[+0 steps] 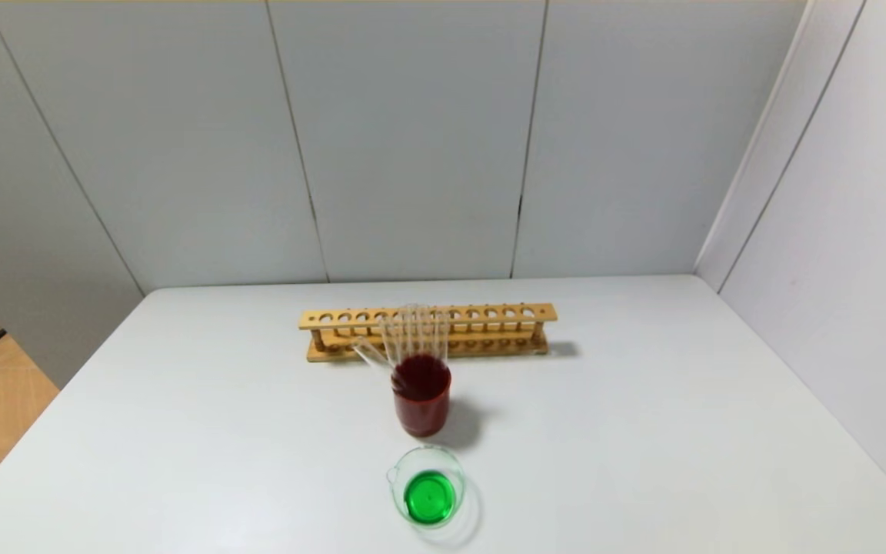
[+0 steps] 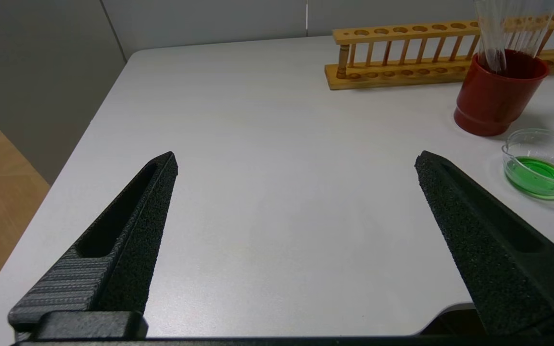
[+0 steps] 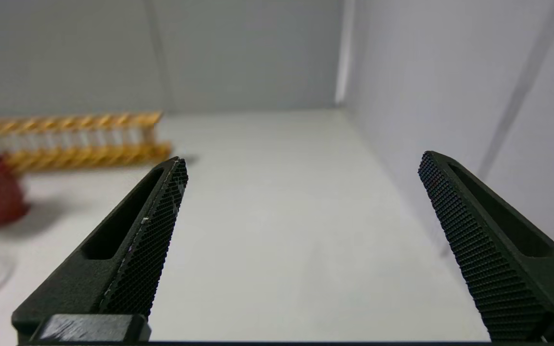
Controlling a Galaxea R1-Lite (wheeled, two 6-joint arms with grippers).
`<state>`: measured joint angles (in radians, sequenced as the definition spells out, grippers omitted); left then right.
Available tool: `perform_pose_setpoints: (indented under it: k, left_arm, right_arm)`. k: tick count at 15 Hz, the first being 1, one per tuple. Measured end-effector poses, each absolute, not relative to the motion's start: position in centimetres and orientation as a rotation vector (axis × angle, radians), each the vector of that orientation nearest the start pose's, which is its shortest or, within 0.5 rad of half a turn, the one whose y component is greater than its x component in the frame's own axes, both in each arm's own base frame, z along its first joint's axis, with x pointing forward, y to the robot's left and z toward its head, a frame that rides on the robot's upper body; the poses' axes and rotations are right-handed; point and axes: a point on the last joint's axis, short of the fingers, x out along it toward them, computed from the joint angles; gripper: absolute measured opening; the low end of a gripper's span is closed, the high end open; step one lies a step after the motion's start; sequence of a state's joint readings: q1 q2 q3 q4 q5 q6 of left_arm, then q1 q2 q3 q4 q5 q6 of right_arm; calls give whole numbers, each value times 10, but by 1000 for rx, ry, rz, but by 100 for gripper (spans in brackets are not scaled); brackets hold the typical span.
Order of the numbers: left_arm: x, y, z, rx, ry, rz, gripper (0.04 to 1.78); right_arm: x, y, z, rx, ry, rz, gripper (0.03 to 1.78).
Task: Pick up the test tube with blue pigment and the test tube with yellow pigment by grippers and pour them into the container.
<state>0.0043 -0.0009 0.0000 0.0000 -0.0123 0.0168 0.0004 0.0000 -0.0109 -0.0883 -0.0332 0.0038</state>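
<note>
Counter (image 1: 181,431) carries a wooden rack (image 1: 428,331) at 12 o'clock, a red cup (image 1: 421,404) holding clear tubes (image 1: 412,335) centrally, and a glass container (image 1: 428,486) of green liquid at 6 o'clock.

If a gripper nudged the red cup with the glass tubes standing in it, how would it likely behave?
The red cup looks apt to tip: the glass tubes rise well above its rim and lean, so the weight probably sits high. The tubes are thin glass, likely fragile and prone to rattle or slide. On the smooth white table the cup might skid before toppling.
</note>
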Motion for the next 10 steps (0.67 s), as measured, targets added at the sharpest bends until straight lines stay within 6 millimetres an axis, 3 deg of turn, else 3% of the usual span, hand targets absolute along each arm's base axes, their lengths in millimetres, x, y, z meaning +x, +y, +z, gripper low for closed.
perform_pose_setpoints:
  k: [3,10]
  left_arm:
    - [-23,0,75,17,0,-8,175]
    - [-23,0,75,17,0,-8,175]
  right_arm:
    - [-26,0,75,-30,70,13,175]
    - [-24,0,77,-9,-3,6,175]
